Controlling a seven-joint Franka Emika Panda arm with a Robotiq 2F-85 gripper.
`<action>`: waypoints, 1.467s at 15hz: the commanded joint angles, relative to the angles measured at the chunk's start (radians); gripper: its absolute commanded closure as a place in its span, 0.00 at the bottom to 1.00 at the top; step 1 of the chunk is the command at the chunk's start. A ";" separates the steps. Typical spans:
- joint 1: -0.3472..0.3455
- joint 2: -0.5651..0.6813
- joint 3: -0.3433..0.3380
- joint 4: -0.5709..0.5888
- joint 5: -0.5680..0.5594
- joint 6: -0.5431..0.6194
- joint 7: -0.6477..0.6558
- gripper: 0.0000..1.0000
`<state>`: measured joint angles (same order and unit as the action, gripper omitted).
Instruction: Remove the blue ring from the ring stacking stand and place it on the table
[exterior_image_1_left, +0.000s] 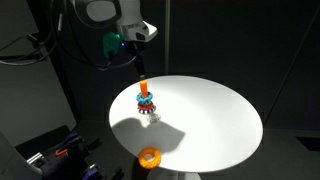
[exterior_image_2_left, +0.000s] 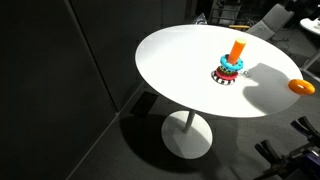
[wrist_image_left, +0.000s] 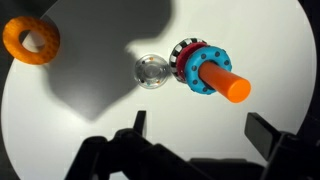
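Observation:
The ring stacking stand has an orange post (wrist_image_left: 228, 84) and stands near the middle of the round white table (exterior_image_1_left: 215, 120). A blue ring (wrist_image_left: 200, 55) sits on the post above a red ring and a striped base. The stand also shows in both exterior views (exterior_image_1_left: 146, 100) (exterior_image_2_left: 231, 62). My gripper (wrist_image_left: 200, 135) is open and empty. It hovers high above the table, on the near side of the stand in the wrist view. In an exterior view it hangs from the arm at the top (exterior_image_1_left: 138, 32).
An orange ring (wrist_image_left: 30, 38) lies loose on the table near its edge, and shows in both exterior views (exterior_image_1_left: 150, 156) (exterior_image_2_left: 300, 87). A small clear round object (wrist_image_left: 152, 70) lies right beside the stand. Dark surroundings and a grey chair lie beyond the table.

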<state>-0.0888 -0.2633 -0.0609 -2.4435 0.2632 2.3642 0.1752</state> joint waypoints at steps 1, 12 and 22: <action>0.037 0.101 -0.041 0.027 0.124 0.064 -0.119 0.00; 0.036 0.303 -0.025 0.103 0.346 0.127 -0.325 0.00; -0.010 0.401 -0.016 0.177 0.396 0.109 -0.381 0.00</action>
<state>-0.0691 0.1072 -0.0886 -2.3082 0.6242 2.4947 -0.1649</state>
